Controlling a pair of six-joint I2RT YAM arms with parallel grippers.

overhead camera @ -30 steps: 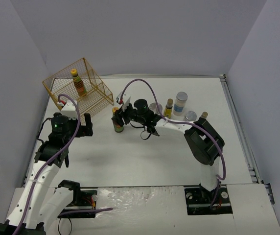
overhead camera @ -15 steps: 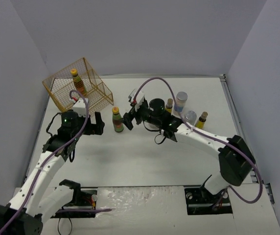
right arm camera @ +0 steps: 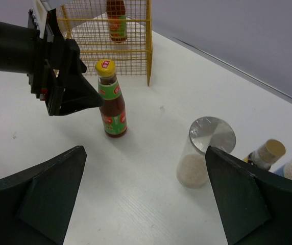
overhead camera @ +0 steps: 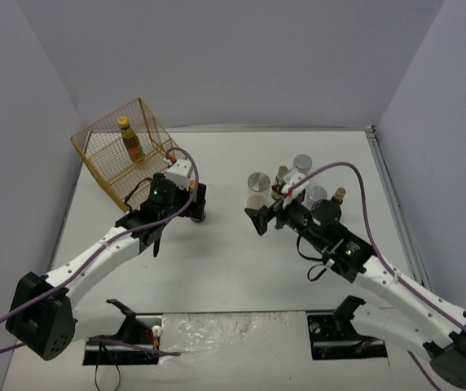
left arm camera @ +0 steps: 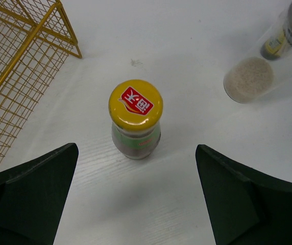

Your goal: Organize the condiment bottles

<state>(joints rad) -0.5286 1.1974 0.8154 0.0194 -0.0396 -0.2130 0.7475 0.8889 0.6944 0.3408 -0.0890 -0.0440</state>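
A dark sauce bottle (left arm camera: 136,118) with a yellow cap and green-red label stands upright on the white table. My left gripper (left arm camera: 136,163) is open, its fingertips level with the bottle's base on either side and not touching it. In the top view this gripper (overhead camera: 194,202) covers most of that bottle. My right gripper (right arm camera: 145,149) is open and empty, well back from the same bottle (right arm camera: 111,99). One more bottle (overhead camera: 131,138) stands inside the yellow wire basket (overhead camera: 103,159). A clear jar (right arm camera: 207,153) with a silver lid stands just ahead of my right finger.
Behind my right gripper (overhead camera: 259,218) stand three silver-lidded jars (overhead camera: 257,181) (overhead camera: 302,165) (overhead camera: 317,194) and two slim capped bottles (overhead camera: 282,173) (overhead camera: 339,195). The basket's open side (left arm camera: 18,66) lies just left of the standing bottle. Grey walls close in the table.
My right gripper opened, let go of the yellow-capped bottle and drew back to the right. My left arm swung right, and its open jaws now flank that bottle.
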